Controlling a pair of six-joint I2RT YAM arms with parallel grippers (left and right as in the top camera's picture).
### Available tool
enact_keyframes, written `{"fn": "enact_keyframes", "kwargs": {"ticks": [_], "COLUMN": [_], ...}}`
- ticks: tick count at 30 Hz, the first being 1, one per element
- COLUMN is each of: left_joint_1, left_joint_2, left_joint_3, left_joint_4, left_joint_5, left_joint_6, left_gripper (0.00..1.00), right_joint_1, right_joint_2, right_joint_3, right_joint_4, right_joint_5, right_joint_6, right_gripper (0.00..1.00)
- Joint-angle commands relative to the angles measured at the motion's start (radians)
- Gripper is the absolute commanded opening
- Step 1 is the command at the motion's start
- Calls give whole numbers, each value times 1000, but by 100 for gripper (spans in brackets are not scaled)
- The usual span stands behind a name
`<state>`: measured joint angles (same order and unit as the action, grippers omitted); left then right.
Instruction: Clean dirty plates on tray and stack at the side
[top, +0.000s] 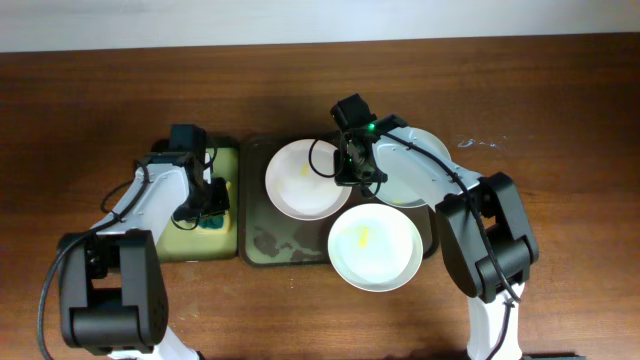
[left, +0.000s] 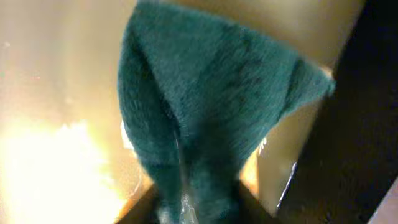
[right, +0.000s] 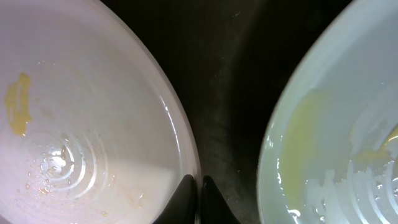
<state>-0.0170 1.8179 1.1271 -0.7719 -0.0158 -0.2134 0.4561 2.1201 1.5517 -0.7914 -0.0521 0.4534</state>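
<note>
Three white dirty plates lie on the dark tray (top: 268, 245): a back-left plate (top: 300, 180) with a small yellow smear, a front plate (top: 375, 248) with a yellow smear, and a back-right plate (top: 420, 180) partly hidden under my right arm. My right gripper (top: 352, 178) is shut on the right rim of the back-left plate (right: 81, 124); the fingertips (right: 198, 190) pinch the rim. A second smeared plate (right: 336, 137) lies to the right, with bare tray (right: 230, 93) between. My left gripper (top: 208, 212) is shut on a green sponge (left: 211, 106) over the sponge tray.
The pale yellow-green sponge tray (top: 190, 240) with a black rim stands left of the dark tray; its wet floor (left: 56, 93) glares in the left wrist view. Brown wooden table (top: 560, 200) surrounds both trays. Wet smears mark the dark tray's front left.
</note>
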Motion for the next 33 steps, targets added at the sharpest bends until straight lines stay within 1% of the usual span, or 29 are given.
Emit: {"fn": "enact_keyframes", "kwargs": {"ticks": [1, 2, 3, 5, 7, 11, 12, 13, 15, 17, 19, 20, 23, 24, 25, 26, 27, 33], "left_joint_1": [4, 17, 38, 66, 48, -7, -25, -36, -39, -39, -39, -39, -39, -39, -39, -39, -39, -39], "left_joint_2": [5, -1, -19, -126, -248, -435, -474, -494, -497, -452, -417, -407, -404, -404, -404, -404, -404, -403], "left_joint_3": [-3, 21, 41, 46, 45, 45, 45, 45, 45, 45, 45, 45, 45, 45, 45, 45, 45, 45], "left_joint_4": [18, 12, 11, 32, 47, 122, 138, 148, 187, 225, 225, 225, 225, 212, 190, 164, 154, 165], "left_joint_5": [-34, -53, -53, -53, -54, -143, -191, -227, -254, -318, -317, -317, -317, -315, -303, -294, -294, -292], "left_joint_6": [5, 5, 4, 2, 49, 50, 50, 50, 50, 50, 50, 50, 50, 50, 50, 50, 50, 45], "left_gripper": [14, 4, 0, 0, 0, 0, 0, 0, 0, 0, 0, 0, 0, 0, 0, 0, 0, 0], "right_joint_1": [2, 2, 2, 2, 2, 2, 2, 2, 2, 2, 2, 2, 2, 2, 2, 2, 2, 2], "right_joint_2": [14, 14, 14, 14, 14, 14, 14, 14, 14, 14, 14, 14, 14, 14, 14, 14, 14, 14], "right_joint_3": [-8, -8, -8, -8, -8, -8, -8, -8, -8, -8, -8, -8, -8, -8, -8, -8, -8, -8], "right_joint_4": [0, 2, 2, 2, 2, 3, 2, 2, 2, 4, 3, 3, 4, 3, 3, 3, 3, 8], "right_joint_5": [16, 16, 16, 16, 16, 15, 16, 15, 15, 15, 16, 16, 15, 15, 13, 11, 11, 0], "right_joint_6": [8, 8, 8, 8, 8, 8, 8, 8, 8, 8, 8, 8, 8, 8, 8, 8, 8, 8], "right_gripper": [5, 5, 5, 6, 5, 4, 5, 10, 11, 11, 23, 26, 30, 30, 22, 10, 5, 4]}}
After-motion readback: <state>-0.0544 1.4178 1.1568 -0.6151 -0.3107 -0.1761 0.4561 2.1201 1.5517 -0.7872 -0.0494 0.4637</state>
